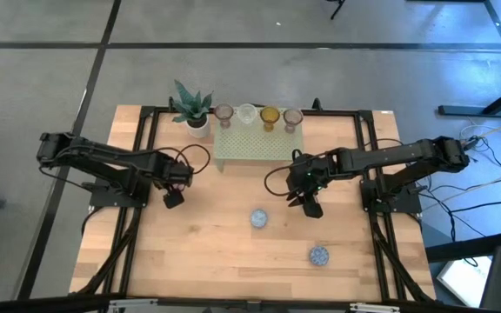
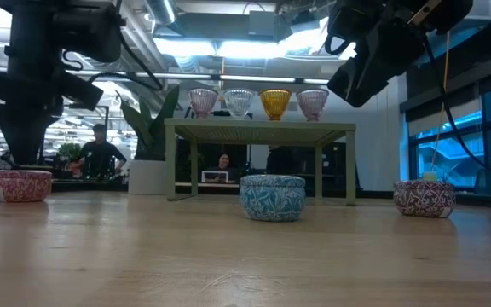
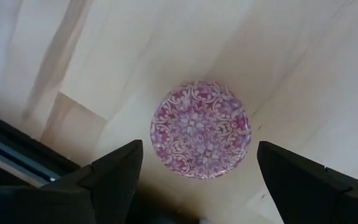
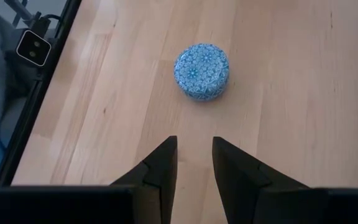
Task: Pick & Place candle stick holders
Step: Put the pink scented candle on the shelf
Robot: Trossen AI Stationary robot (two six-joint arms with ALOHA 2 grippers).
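Note:
A pink mosaic holder [image 3: 201,129] stands on the table at the left, and it also shows in the low view [image 2: 21,184]. My left gripper [image 3: 199,148] hangs above it, open and pointing down, with one finger on either side and clear of it. A blue mosaic holder [image 1: 258,217] stands mid-table. My right gripper [image 1: 310,205] hovers to its right, open by a narrow gap and empty; its wrist view shows the blue holder [image 4: 201,71] ahead of it. A third speckled holder [image 1: 319,255] stands near the front right. Several glass cups [image 1: 270,115] stand on the pale green stand [image 1: 255,143].
A small potted plant [image 1: 191,109] stands at the far left beside the stand. Black frame rails [image 1: 142,156] run along both sides of the table. Bare wood lies between the holders and toward the near edge. People sit in the room behind the table [image 2: 99,153].

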